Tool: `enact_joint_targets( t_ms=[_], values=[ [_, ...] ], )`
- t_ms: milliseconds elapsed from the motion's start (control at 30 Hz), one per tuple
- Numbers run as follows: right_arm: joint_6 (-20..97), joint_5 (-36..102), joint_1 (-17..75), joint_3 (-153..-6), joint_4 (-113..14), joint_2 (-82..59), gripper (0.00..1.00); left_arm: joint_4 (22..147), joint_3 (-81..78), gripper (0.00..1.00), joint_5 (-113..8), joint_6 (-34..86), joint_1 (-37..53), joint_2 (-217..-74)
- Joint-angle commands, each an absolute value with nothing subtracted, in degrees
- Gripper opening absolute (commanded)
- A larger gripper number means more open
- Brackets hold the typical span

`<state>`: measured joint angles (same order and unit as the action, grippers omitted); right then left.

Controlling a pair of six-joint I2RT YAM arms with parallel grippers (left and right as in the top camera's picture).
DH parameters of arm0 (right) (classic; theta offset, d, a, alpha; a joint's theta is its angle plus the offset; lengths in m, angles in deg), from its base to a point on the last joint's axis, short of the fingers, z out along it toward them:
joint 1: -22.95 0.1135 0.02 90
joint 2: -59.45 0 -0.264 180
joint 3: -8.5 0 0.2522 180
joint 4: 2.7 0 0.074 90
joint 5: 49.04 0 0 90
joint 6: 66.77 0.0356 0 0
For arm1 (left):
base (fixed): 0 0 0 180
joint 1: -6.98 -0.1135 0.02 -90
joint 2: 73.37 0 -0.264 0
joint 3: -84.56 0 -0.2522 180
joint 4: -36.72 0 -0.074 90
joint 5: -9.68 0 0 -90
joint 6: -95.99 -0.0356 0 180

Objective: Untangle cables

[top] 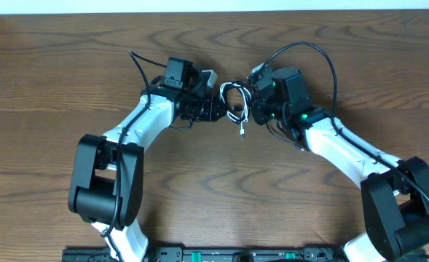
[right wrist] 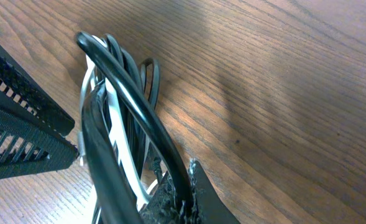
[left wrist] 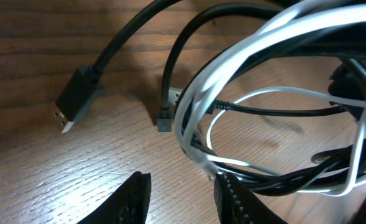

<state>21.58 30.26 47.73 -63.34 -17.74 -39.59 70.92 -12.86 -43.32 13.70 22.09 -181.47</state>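
Looking down from overhead, we see the left claw (top: pixel 215 109) and right claw (top: pixel 256 102) meeting mid-worktop (top: pixel 68 58). The cables (top: pixel 234 97) are bunched between them, one plug end trailing toward the robot's base. We judge the step to be pulling the tangle apart, barely begun.

From the left wrist, the left claw's ribbed fingers (left wrist: pixel 132 200) stand apart over bare wood grain, holding nothing. The smooth white cable (left wrist: pixel 245 46) coils in loops around the thin black cable (left wrist: pixel 125 37), whose flat plug (left wrist: pixel 77 102) lies free.

From the right wrist, the right claw is clamped on the cables at their coiled end. Next, we think, the left claw must close on a single strand and draw it through the loop.
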Motion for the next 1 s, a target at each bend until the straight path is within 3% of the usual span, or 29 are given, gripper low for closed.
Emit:
enact_joint_targets(
  t_ms=[0,667,800,967],
  values=[
    [22.3,29.9,47.8,-64.0,-17.5,-40.1,0.02,70.7,-13.1,0.36,-42.4,14.3,22.2,-181.2],
    [22.3,29.9,47.8,-64.0,-17.5,-40.1,0.02,68.0,-13.1,0.35,-49.3,15.3,25.1,-181.6],
    [22.3,29.8,47.8,-64.0,-17.5,-40.1,0.02,68.6,-13.1,0.23,-53.3,15.3,25.6,-181.6],
    [22.3,29.9,47.8,-64.0,-17.5,-40.1,0.02,70.0,-13.1,0.22,-56.9,15.3,25.6,-181.6]
  ],
)
